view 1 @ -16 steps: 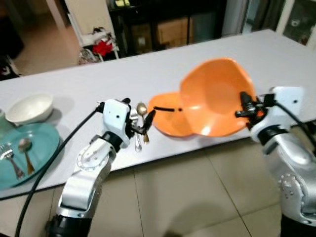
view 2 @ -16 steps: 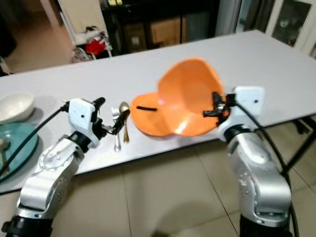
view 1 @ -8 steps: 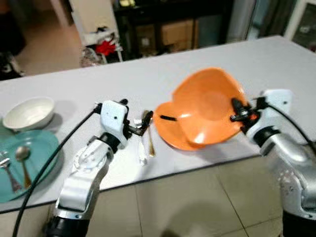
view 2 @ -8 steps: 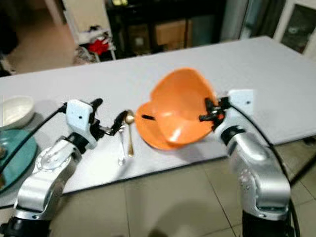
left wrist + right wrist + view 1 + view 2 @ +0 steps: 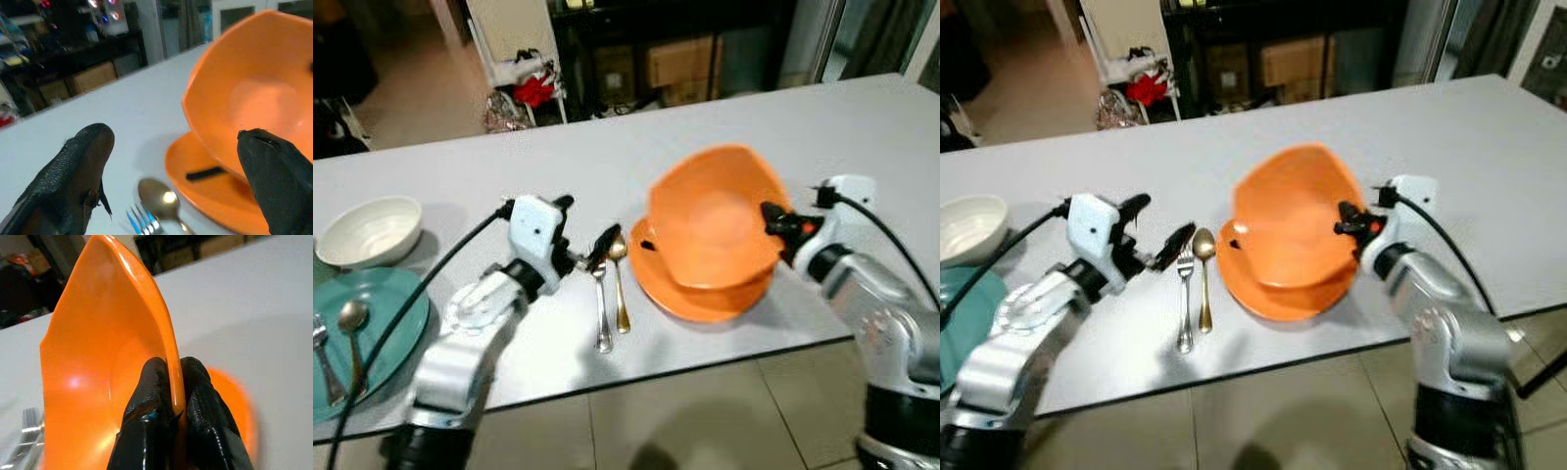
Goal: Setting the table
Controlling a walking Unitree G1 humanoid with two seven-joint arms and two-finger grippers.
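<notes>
While going near to far along the table (image 5: 862,108): closest to the near edge, fork (image 5: 601,311) and gold spoon (image 5: 621,284) side by side, handles toward the near edge, just left of the orange plate (image 5: 690,299). Looks like a place setting half laid out, cutlery parked beside the plate on purpose.

Just left of the cutlery heads, left gripper (image 5: 584,257), hovering well above the table with fingers spread and nothing between them. From the wrist view, wide gap between the two black fingers (image 5: 73,169), fork tines and spoon bowl down below. Probably let go of the cutlery and waiting, though hard to be sure.

To the right, right gripper (image 5: 771,216) clamped on the rim of the orange bowl (image 5: 715,225), one finger inside and one outside, seen clearly in the right wrist view with fingertips (image 5: 195,396) pinching the thin edge. Bowl tipped up toward the robot, right over the orange plate, low side apparently down near or on it. Edge pinch makes sense: no other way to grab a wide bowl with two thin fingers. Next bit likely levelling it onto the plate, slip risk being that thin rim.

Far left: teal plate (image 5: 386,304) carrying another spoon and fork, then white bowl (image 5: 370,230) just beyond it, well apart from the orange set.
</notes>
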